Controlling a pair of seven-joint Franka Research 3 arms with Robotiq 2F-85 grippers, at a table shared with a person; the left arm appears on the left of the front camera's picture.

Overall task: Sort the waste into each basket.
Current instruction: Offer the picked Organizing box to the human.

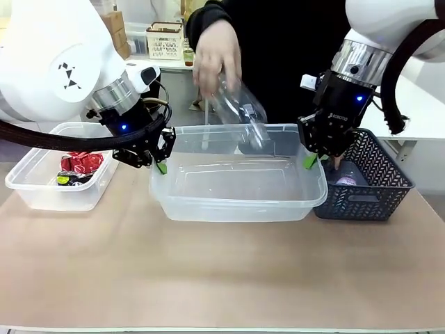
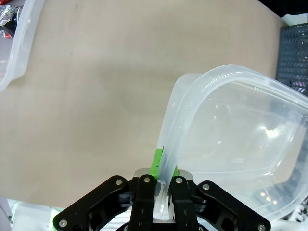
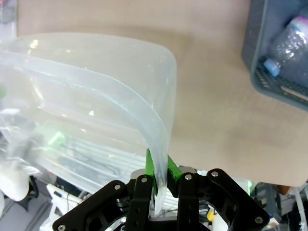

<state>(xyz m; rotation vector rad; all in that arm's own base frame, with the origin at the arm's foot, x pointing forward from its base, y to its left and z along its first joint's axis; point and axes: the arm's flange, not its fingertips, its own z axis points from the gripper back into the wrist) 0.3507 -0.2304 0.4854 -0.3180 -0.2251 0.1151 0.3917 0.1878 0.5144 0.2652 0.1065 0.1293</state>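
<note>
Far left on the table [image 1: 222, 278] sits the small clear tub [image 1: 42, 198], with crushed red cans [image 1: 82, 162] and something dark lying in it. Next over, the left gripper [image 1: 161, 165] is pinched tight on the left rim of the big clear tub [image 1: 229, 203]. The left wrist cam shows it nicely, with the green pads [image 2: 156, 162] squeezed onto the thin plastic wall and the rim sandwiched between them.

In the middle, a person's hand [image 1: 217, 59] reaches in from the far side and grips a clear bottle [image 1: 240, 108]. It's tilted neck-down, with the lower end dipping past the big tub's back rim. The tub looks empty otherwise, though honestly I can't tell if it's resting on the table or held a bit up.

Right side is the same deal: the right gripper [image 1: 311, 161] is clamped on the tub's right rim, pads [image 3: 153, 166] biting the plastic edge. Just beside that is the dark mesh basket [image 1: 381, 186], with a second bottle [image 3: 288, 41] with a blue cap lying inside.
</note>
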